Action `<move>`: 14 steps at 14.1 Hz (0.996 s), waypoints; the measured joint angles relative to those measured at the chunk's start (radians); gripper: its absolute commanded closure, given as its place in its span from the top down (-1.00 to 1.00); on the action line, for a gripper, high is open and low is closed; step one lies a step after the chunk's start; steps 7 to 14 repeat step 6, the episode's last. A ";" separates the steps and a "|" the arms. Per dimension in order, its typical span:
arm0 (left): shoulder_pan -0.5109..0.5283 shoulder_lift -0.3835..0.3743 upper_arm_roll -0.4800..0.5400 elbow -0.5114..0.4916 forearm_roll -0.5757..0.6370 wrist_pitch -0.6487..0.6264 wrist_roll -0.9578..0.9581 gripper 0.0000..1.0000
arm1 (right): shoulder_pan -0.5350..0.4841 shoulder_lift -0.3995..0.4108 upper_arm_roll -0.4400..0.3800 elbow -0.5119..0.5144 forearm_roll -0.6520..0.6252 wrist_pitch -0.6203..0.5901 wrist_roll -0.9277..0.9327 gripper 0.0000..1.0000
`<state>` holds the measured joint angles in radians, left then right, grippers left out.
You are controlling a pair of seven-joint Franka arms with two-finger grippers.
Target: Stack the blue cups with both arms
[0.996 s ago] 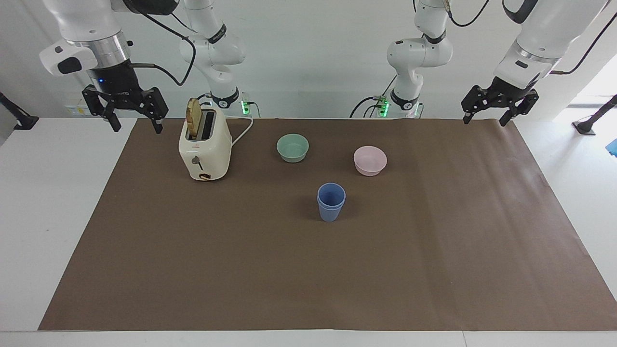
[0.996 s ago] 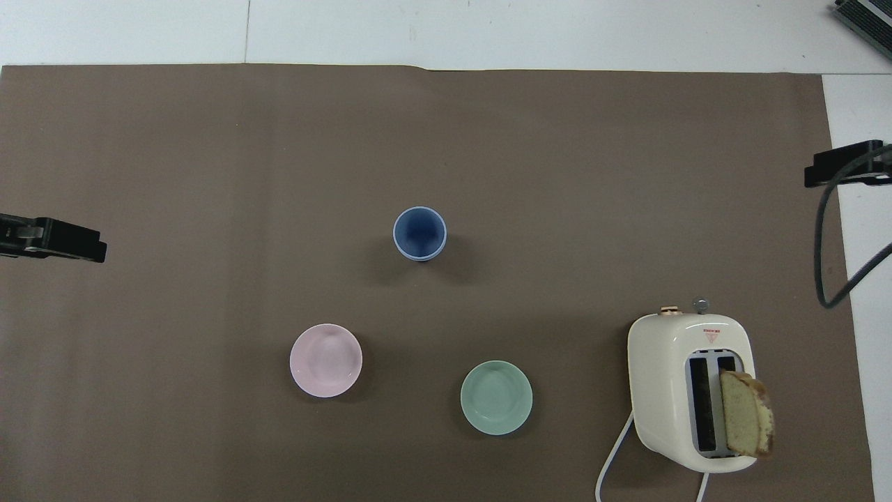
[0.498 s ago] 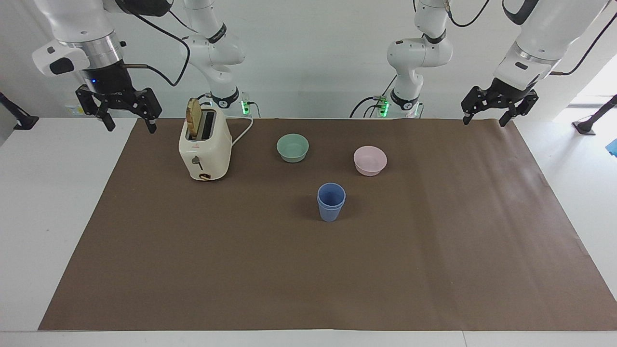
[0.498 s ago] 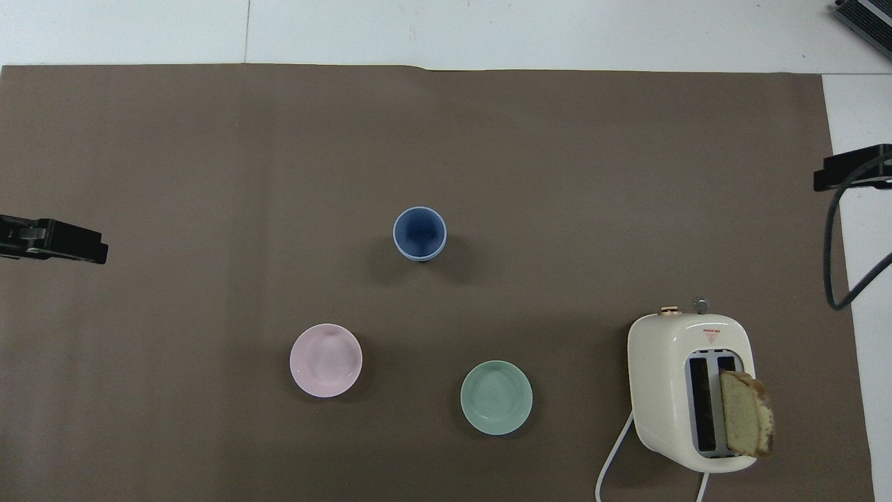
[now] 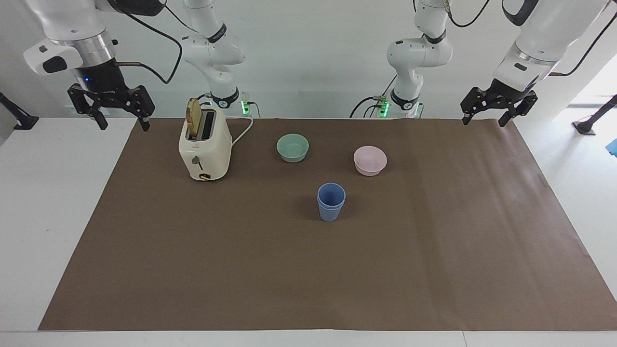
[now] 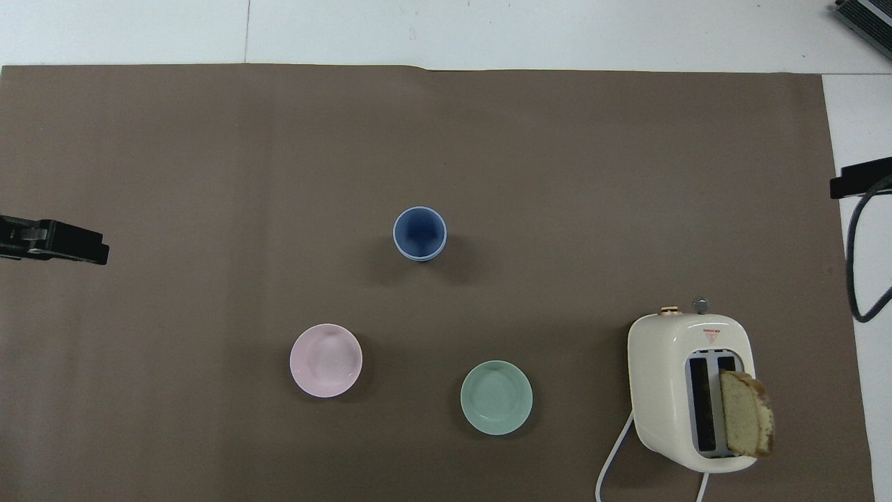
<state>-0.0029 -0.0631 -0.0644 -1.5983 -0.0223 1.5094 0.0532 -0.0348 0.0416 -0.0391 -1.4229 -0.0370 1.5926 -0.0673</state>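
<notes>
**Blue cups nested, right arm pulling clear**

Periwinkle plastic tells the story: the blue cups [image 5: 331,201] stand upright as one stack, one seated inside the other, the inner rim showing just above the outer. The stack sits on the brown mat [image 5: 434,241] near the middle of the desk [image 5: 29,217], farther from the robots than the green bowl [image 5: 292,147] and the pink bowl [image 5: 370,160], touching neither.

What has changed over the last second is the right gripper [image 5: 111,105]. It has drifted slightly outward, still over the mat's corner beside the toaster [image 5: 204,147]. Its fingers are spread apart and hold nothing. The left gripper [image 5: 497,104] has not moved; it hangs over the mat's corner at the left arm's end, fingers likewise apart and empty. The cups, the bowls and the toaster with its slice of bread [image 5: 194,112] have stayed put.

Judging by this, the stacking looks done and the right arm is retreating to rest while the left arm waits.
</notes>
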 measured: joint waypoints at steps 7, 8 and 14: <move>0.000 0.000 0.000 -0.002 0.000 0.000 0.000 1.00 | 0.000 -0.003 0.002 -0.006 0.000 0.000 0.000 1.00; 0.000 0.000 0.000 -0.002 0.000 0.000 0.000 1.00 | 0.000 -0.003 0.002 -0.006 0.000 0.000 0.000 1.00; 0.000 0.000 0.000 -0.002 0.000 0.000 0.000 1.00 | 0.000 -0.003 0.002 -0.006 0.000 0.000 0.000 1.00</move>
